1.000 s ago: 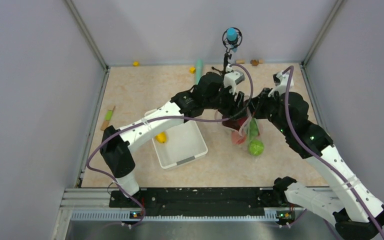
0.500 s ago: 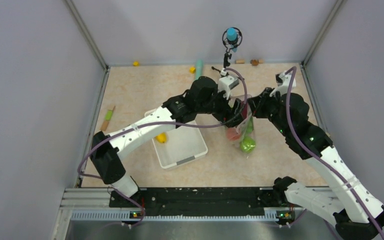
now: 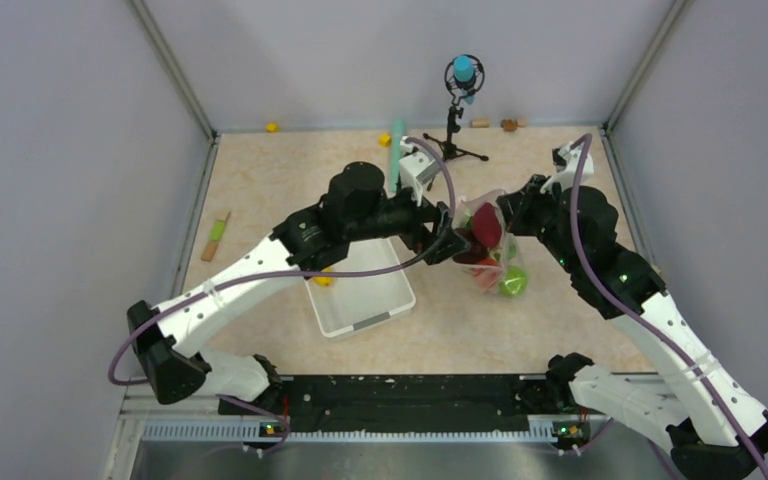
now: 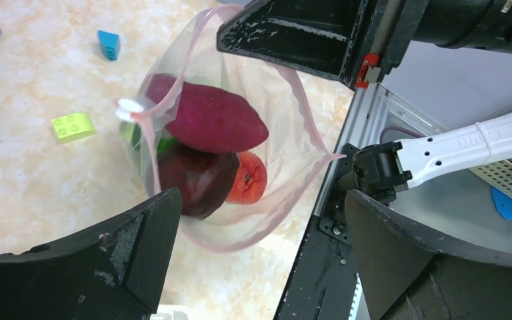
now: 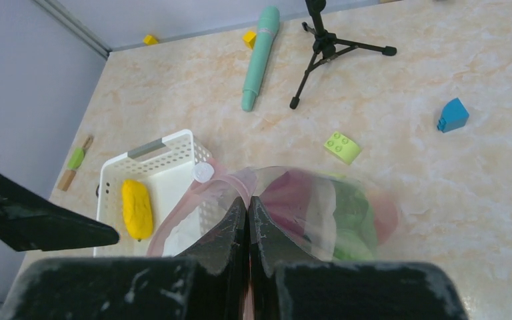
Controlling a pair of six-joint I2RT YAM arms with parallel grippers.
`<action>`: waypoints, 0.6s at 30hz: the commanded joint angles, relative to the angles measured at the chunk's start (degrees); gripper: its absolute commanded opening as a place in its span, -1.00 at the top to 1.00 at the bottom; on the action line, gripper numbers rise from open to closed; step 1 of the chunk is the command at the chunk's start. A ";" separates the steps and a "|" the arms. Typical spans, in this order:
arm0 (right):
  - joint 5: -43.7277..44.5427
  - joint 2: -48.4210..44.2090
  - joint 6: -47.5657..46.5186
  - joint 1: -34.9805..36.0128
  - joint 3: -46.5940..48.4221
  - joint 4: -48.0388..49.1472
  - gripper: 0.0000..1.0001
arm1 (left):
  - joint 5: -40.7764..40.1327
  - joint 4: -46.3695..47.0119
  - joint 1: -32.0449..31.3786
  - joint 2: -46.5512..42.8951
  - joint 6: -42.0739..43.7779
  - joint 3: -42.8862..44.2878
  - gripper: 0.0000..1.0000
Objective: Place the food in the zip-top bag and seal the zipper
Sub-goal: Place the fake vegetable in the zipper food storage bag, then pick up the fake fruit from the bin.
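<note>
The zip-top bag (image 3: 488, 243) is sitting at three o'clock of the white basket (image 3: 392, 300), food (image 4: 207, 123) showing inside. We are pinching its rim with our right gripper (image 5: 248, 203), fingers closed on it, while our left gripper (image 3: 448, 243) is standing wide and empty at the bag's nine o'clock.

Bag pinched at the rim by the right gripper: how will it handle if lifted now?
Probably floppy: the bag sags and creases, so it should hang from where the right gripper pinches it. Likely bottom-heavy, with the red and green items piled low. Its mouth is open, so tilting could spill them.
</note>
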 commanded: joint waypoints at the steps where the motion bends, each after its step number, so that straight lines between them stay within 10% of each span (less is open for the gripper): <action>1: 1.29 -1.20 -1.22 -0.47 1.11 3.47 1.00 | -10.91 1.21 -0.28 -7.37 -0.95 -3.42 -0.94; 8: 2.26 -0.42 -2.12 -0.46 0.37 3.43 1.00 | -43.49 -12.02 1.22 -9.80 -10.50 -6.90 -0.94; 18: 2.92 -0.20 -2.38 -0.47 0.23 2.92 1.00 | -50.15 -23.36 10.47 -3.64 -23.26 -10.54 -0.92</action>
